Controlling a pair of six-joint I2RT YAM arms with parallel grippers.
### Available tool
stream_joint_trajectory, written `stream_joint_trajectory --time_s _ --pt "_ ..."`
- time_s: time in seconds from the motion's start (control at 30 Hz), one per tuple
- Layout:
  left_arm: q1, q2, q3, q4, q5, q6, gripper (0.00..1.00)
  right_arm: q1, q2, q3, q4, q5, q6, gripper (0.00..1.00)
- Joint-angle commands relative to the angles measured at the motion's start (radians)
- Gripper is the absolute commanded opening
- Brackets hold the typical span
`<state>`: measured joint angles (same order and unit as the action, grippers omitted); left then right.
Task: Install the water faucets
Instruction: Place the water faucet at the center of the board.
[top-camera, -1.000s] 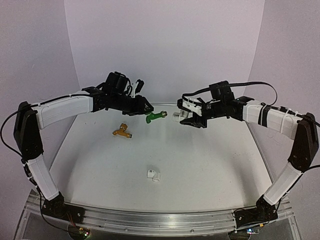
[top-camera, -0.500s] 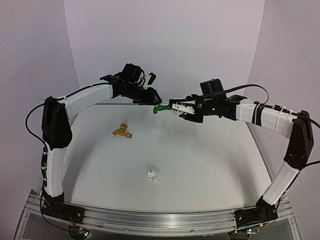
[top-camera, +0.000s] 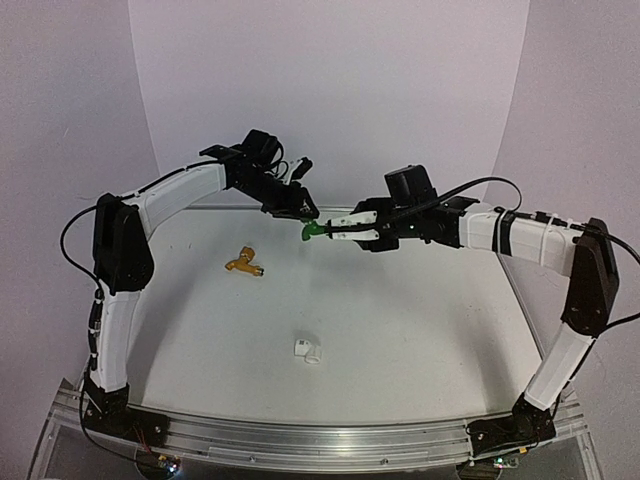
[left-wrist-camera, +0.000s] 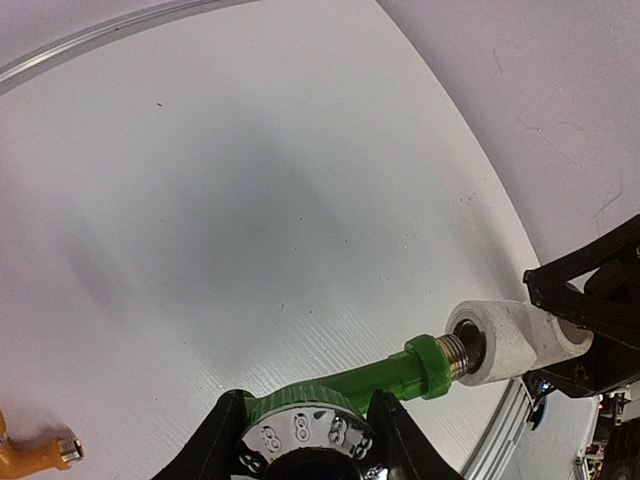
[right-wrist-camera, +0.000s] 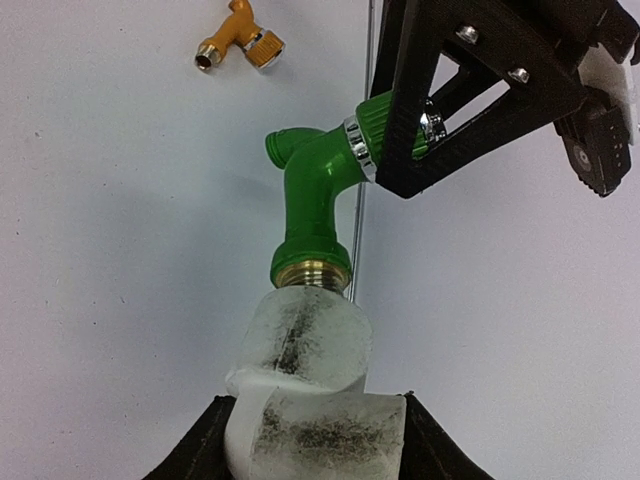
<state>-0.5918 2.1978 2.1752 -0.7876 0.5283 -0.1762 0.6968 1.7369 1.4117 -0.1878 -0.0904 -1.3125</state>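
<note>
My left gripper (top-camera: 303, 214) is shut on the knob of the green faucet (top-camera: 313, 230), held above the table's far middle. In the left wrist view the green faucet (left-wrist-camera: 380, 380) points its brass threaded end into the mouth of a white pipe fitting (left-wrist-camera: 510, 340). My right gripper (top-camera: 338, 229) is shut on that white fitting (right-wrist-camera: 305, 400); the right wrist view shows the green faucet (right-wrist-camera: 320, 200) with its brass end at the fitting's opening. The orange-yellow faucet (top-camera: 246, 263) lies loose on the table at the left; it also shows in the right wrist view (right-wrist-camera: 240, 40).
A second white pipe fitting (top-camera: 307, 350) lies on the white table (top-camera: 420, 330) near the middle front. An aluminium rail (top-camera: 320, 440) runs along the near edge. Pale walls close in the back and sides.
Both arms have moved toward each other at the far middle. The green faucet's threaded end has come up to the mouth of the white fitting.
</note>
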Motion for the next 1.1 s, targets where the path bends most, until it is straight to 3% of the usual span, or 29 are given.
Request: stream_joint_trajectory --time_s 0.0,0.5,1.07 --pt "0.011 0.002 0.042 -0.048 0.071 0.01 0.0 0.018 0.014 0.034 0.042 0.043 -0.057 0.0" --pt "0.013 -0.004 0.003 -0.048 0.045 -0.021 0.0 0.044 0.029 0.061 0.042 0.007 0.004 0.0" --pt "0.012 -0.04 -0.052 -0.051 0.063 -0.016 0.0 0.066 0.071 0.095 0.03 -0.04 -0.032 0.0"
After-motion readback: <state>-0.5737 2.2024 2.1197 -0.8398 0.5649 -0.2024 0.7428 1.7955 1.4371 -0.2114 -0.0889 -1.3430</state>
